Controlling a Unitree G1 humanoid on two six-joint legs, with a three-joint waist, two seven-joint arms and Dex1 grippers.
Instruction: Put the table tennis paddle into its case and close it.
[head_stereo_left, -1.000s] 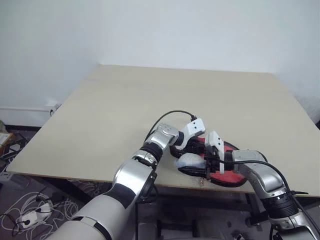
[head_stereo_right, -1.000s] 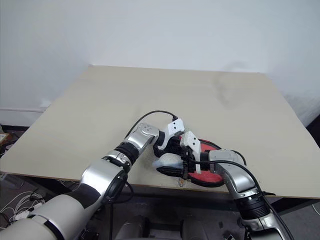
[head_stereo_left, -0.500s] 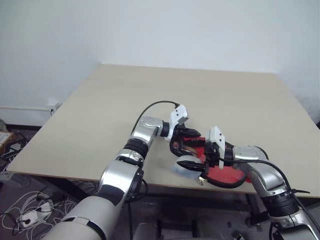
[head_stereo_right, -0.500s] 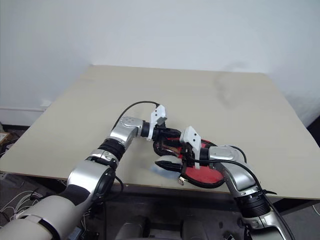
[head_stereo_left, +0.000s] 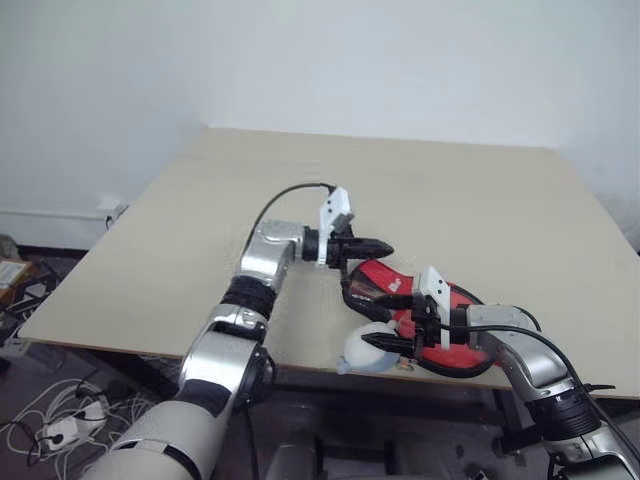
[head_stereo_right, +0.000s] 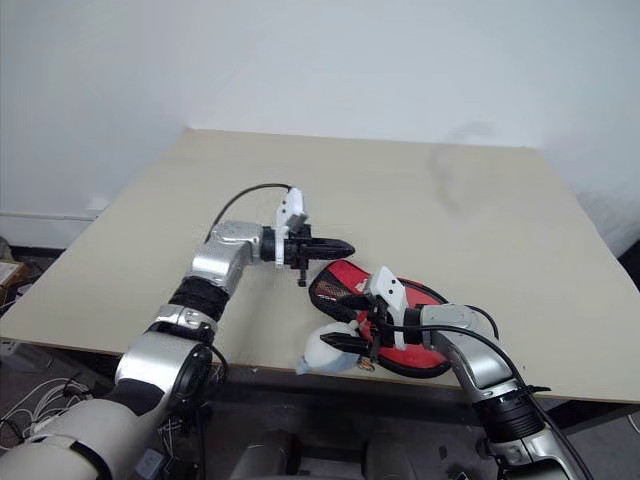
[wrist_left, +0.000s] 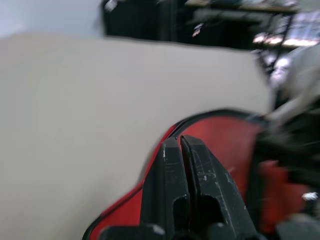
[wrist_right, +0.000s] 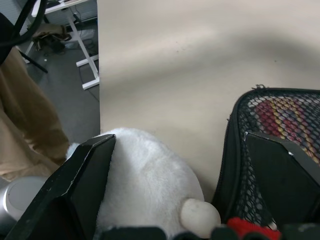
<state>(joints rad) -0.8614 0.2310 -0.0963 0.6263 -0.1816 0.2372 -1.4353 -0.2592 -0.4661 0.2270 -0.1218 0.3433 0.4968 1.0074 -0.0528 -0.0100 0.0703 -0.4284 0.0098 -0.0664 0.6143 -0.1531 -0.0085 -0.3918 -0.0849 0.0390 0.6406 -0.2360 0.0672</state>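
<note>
Nearest, at the front edge of the pale beige wooden surface (head_stereo_left: 200, 215), toward five o'clock: a small white-grey soft lump (head_stereo_left: 365, 352) overhanging the rim, sitting between the spread black fingers of the right hand (head_stereo_left: 393, 322); fingers wide apart, one on the lump's outer side, the other (wrist_right: 282, 175) against the case's mesh panel; cannot tell whether the lump is actually pinched or merely straddled.

Just beside the lump, toward four o'clock: the paddle-shaped soft case (head_stereo_right: 398, 320), red on top with a black zipper rim, lying flat on the surface near the front edge; through the black mesh, in the right wrist view, red, yellow and dark stripes of the table tennis paddle (wrist_right: 287, 115), apparently its handle, inside the case; blade itself not told apart from the red fabric; state of the zipper not clear.

Farther in, near the middle of the surface, just above the case's far end: the left hand (head_stereo_left: 383, 246), black fingers (wrist_left: 172, 180) pressed together with nothing between them, pointing level toward three o'clock, raised clear of the red fabric.
</note>
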